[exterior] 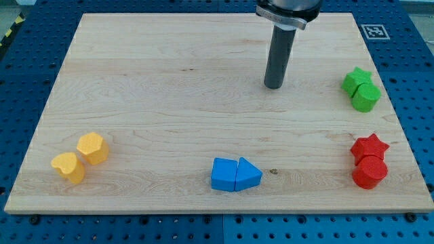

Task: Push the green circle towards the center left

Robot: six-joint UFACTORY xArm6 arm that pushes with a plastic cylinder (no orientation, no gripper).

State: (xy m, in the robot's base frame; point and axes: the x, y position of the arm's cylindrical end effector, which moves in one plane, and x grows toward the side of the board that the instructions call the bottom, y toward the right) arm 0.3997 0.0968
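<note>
The green circle (366, 97) sits near the board's right edge, touching a green star (357, 79) just above it. My tip (274, 86) rests on the wooden board (169, 81) in the upper middle, well to the left of the green circle and apart from every block.
A red star (369, 145) and a red circle (369, 172) sit at the lower right. Two blue blocks (234, 175) touch each other at the bottom middle. Two yellow blocks (81, 158) sit at the lower left. A fiducial tag (373, 31) is at the top right corner.
</note>
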